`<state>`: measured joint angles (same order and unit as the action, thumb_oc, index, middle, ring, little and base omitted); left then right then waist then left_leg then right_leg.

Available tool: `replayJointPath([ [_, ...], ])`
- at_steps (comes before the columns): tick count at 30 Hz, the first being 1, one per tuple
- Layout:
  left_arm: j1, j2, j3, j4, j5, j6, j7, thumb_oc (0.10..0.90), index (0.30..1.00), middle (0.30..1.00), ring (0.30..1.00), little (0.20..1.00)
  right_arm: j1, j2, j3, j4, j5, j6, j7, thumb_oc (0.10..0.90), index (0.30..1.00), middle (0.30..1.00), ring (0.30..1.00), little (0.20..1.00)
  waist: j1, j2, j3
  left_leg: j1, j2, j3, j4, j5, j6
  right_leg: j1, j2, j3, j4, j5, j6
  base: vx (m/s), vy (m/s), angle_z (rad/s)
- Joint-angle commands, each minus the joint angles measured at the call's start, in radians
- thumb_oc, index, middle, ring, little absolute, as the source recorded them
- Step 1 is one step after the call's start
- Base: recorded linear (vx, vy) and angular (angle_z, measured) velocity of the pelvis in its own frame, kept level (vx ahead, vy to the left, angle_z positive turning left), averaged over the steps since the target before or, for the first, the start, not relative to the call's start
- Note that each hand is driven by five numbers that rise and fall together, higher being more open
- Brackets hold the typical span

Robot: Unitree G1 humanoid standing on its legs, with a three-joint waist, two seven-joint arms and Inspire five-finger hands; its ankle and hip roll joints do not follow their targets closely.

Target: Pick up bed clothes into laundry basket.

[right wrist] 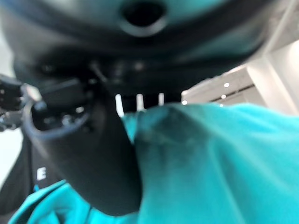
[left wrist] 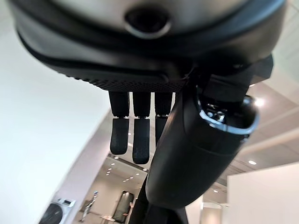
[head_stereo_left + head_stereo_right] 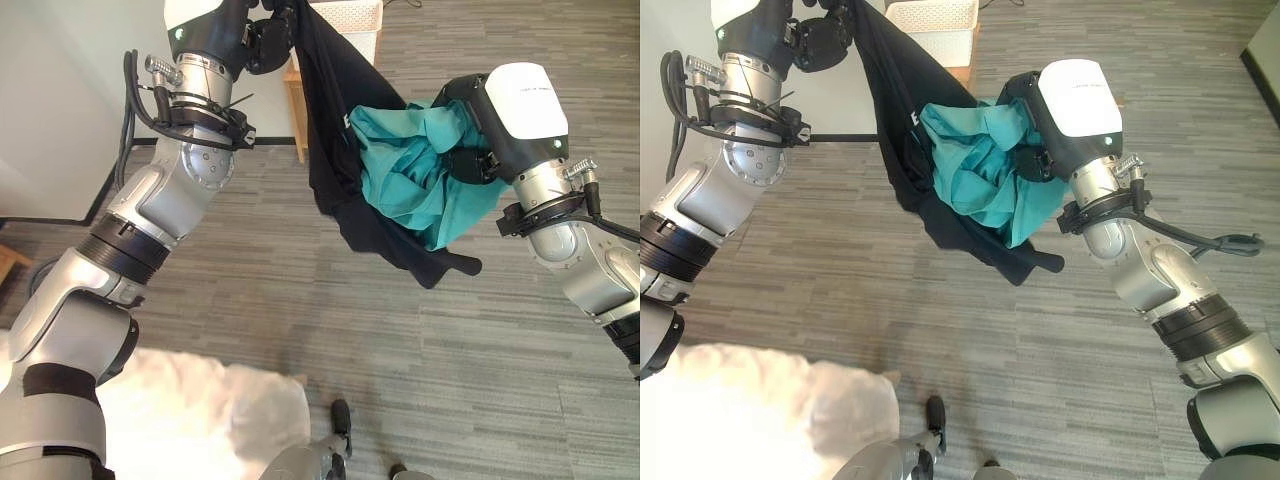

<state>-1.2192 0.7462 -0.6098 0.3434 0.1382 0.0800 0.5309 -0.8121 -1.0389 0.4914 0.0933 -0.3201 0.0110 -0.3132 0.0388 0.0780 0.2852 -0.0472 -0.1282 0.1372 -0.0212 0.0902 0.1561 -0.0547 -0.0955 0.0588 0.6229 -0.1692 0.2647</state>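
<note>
Left eye view has the left hand (image 3: 268, 40) at about 11 o'clock, its fingers curled round the top edge of a black garment (image 3: 330, 110) that hangs from it in a long drape running down toward 4 o'clock. At 2 o'clock the right hand (image 3: 470, 160) is buried in a bunched teal garment (image 3: 410, 170); the right wrist view shows its thumb pressed against teal cloth, so the hand seems to be gripping it. The teal bundle lies against the black drape, cradled in its sag, and both clothes hang in the air between the two hands, clear of the grey striped floor (image 3: 300, 290).

A white slatted basket (image 3: 935, 25) sits at 12 o'clock on a wooden stand (image 3: 296, 110), just behind the black garment and nearer the left hand. My judgement: the load must travel up and away toward 12 o'clock to clear the rim.

Both garments look soft, thin and limp; the teal one is crumpled into folds. A white pillow (image 3: 210, 415) rests at 7 o'clock.
</note>
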Motion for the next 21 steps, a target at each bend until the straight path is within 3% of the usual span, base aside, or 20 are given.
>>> replayJointPath([
  [1, -0.066, 0.042, 0.158, -0.008, 0.025, 0.003, 0.056, 0.400, 0.300, 0.300, 0.300, 0.300, -0.200, 0.066, -0.086, -0.015, -0.049, -0.001, -0.071, 0.400, 0.300, 0.300, 0.300, 0.300, 0.001, 0.007, -0.098, 0.068, 0.136, 0.041, -0.066, -0.050, -0.153, 0.058, -0.079, -0.167, -0.021, 0.214, -0.033, 0.31, 0.110, -0.07],
  [2, -0.070, 0.049, 0.162, -0.015, 0.035, 0.009, 0.056, 0.400, 0.300, 0.300, 0.300, 0.300, -0.196, 0.072, -0.094, -0.019, -0.051, 0.001, -0.072, 0.400, 0.300, 0.300, 0.300, 0.300, -0.009, 0.016, -0.088, 0.086, 0.151, 0.040, -0.066, -0.066, -0.156, 0.010, -0.120, -0.202, -0.016, 0.196, -0.051, 0.39, 0.034, -0.03],
  [3, -0.077, 0.041, 0.165, -0.025, 0.065, 0.014, 0.045, 0.400, 0.300, 0.300, 0.300, 0.300, -0.187, 0.074, -0.111, -0.025, -0.054, 0.007, -0.067, 0.400, 0.300, 0.300, 0.300, 0.300, -0.032, 0.014, -0.071, 0.110, 0.155, 0.016, -0.066, -0.090, -0.161, -0.047, -0.130, -0.225, -0.060, 0.154, -0.079, 0.31, -0.011, 0.07],
  [4, -0.077, 0.041, 0.165, -0.026, 0.067, 0.015, 0.044, 0.400, 0.300, 0.300, 0.300, 0.300, -0.185, 0.074, -0.113, -0.027, -0.055, 0.008, -0.066, 0.400, 0.300, 0.300, 0.300, 0.300, -0.035, 0.013, -0.070, 0.112, 0.155, 0.013, -0.066, -0.093, -0.163, -0.043, -0.131, -0.229, -0.058, 0.148, -0.080, 0.44, -0.066, 0.16],
  [5, -0.079, 0.028, 0.163, -0.034, 0.098, 0.017, 0.033, 0.400, 0.300, 0.300, 0.300, 0.300, -0.170, 0.067, -0.137, -0.038, -0.053, 0.008, -0.071, 0.400, 0.300, 0.300, 0.300, 0.300, -0.065, 0.001, -0.064, 0.143, 0.151, -0.006, -0.066, -0.116, -0.171, -0.074, -0.100, -0.228, -0.167, 0.113, -0.089, 0.26, -0.055, 0.39],
  [6, -0.078, 0.027, 0.161, -0.036, 0.100, 0.019, 0.032, 0.400, 0.300, 0.300, 0.300, 0.300, -0.164, 0.067, -0.142, -0.041, -0.053, 0.008, -0.070, 0.400, 0.300, 0.300, 0.300, 0.300, -0.067, 0.003, -0.064, 0.146, 0.155, -0.010, -0.066, -0.118, -0.172, -0.063, -0.096, -0.234, -0.178, 0.114, -0.090, 0.50, -0.102, 0.43],
  [7, -0.079, 0.013, 0.162, -0.039, 0.111, 0.019, 0.029, 0.400, 0.300, 0.300, 0.300, 0.300, -0.154, 0.060, -0.156, -0.042, -0.047, 0.010, -0.080, 0.400, 0.300, 0.300, 0.300, 0.300, -0.093, -0.012, -0.064, 0.180, 0.149, -0.033, -0.066, -0.146, -0.179, -0.096, -0.049, -0.213, -0.287, 0.097, -0.096, 0.44, -0.108, 0.46],
  [8, -0.080, 0.000, 0.158, -0.035, 0.116, 0.023, 0.030, 0.400, 0.300, 0.300, 0.300, 0.300, -0.148, 0.062, -0.163, -0.042, -0.036, 0.011, -0.088, 0.400, 0.300, 0.300, 0.300, 0.300, -0.107, -0.026, -0.067, 0.198, 0.147, -0.043, -0.066, -0.164, -0.187, -0.104, -0.020, -0.207, -0.399, 0.127, -0.096, 0.53, -0.133, 0.45],
  [11, -0.080, -0.003, 0.153, -0.031, 0.122, 0.025, 0.027, 0.400, 0.300, 0.300, 0.300, 0.300, -0.143, 0.055, -0.176, -0.041, -0.020, 0.015, -0.097, 0.400, 0.300, 0.300, 0.300, 0.300, -0.125, -0.040, -0.074, 0.229, 0.142, -0.056, -0.066, -0.191, -0.192, -0.113, 0.000, -0.217, -0.521, 0.185, -0.089, 0.32, -0.083, 0.59],
  [13, -0.081, 0.006, 0.158, -0.020, 0.141, 0.026, 0.021, 0.400, 0.300, 0.300, 0.300, 0.300, -0.125, 0.045, -0.196, -0.046, -0.021, 0.018, -0.107, 0.400, 0.300, 0.300, 0.300, 0.300, -0.154, -0.050, -0.081, 0.288, 0.148, -0.071, -0.066, -0.230, -0.213, -0.185, 0.011, -0.284, -0.629, 0.268, -0.071, 0.54, -0.136, 0.56],
  [17, -0.095, 0.031, 0.140, 0.005, 0.177, 0.028, 0.025, 0.400, 0.300, 0.300, 0.300, 0.300, -0.056, 0.012, -0.238, -0.097, -0.036, 0.007, -0.107, 0.400, 0.300, 0.300, 0.300, 0.300, -0.211, -0.055, -0.103, 0.353, 0.180, -0.101, -0.066, -0.276, -0.242, -0.187, 0.018, -0.288, -0.669, 0.306, -0.070, 0.46, -0.148, 0.50],
  [19, -0.115, 0.054, 0.127, 0.021, 0.197, 0.032, 0.021, 0.400, 0.300, 0.300, 0.300, 0.300, 0.007, 0.005, -0.264, -0.105, -0.040, -0.003, -0.102, 0.400, 0.300, 0.300, 0.300, 0.300, -0.229, -0.048, -0.131, 0.387, 0.212, -0.112, -0.066, -0.271, -0.259, -0.156, 0.024, -0.270, -0.667, 0.315, -0.086, 0.48, -0.198, 0.36],
  [21, -0.122, 0.082, 0.125, 0.030, 0.207, 0.033, 0.016, 0.400, 0.300, 0.300, 0.300, 0.300, 0.099, -0.011, -0.301, -0.119, -0.062, -0.010, -0.085, 0.400, 0.300, 0.300, 0.300, 0.300, -0.238, -0.019, -0.149, 0.394, 0.295, -0.102, 0.022, -0.187, -0.295, -0.103, 0.052, -0.271, -0.674, 0.294, -0.106, 0.56, -0.253, 0.46],
])
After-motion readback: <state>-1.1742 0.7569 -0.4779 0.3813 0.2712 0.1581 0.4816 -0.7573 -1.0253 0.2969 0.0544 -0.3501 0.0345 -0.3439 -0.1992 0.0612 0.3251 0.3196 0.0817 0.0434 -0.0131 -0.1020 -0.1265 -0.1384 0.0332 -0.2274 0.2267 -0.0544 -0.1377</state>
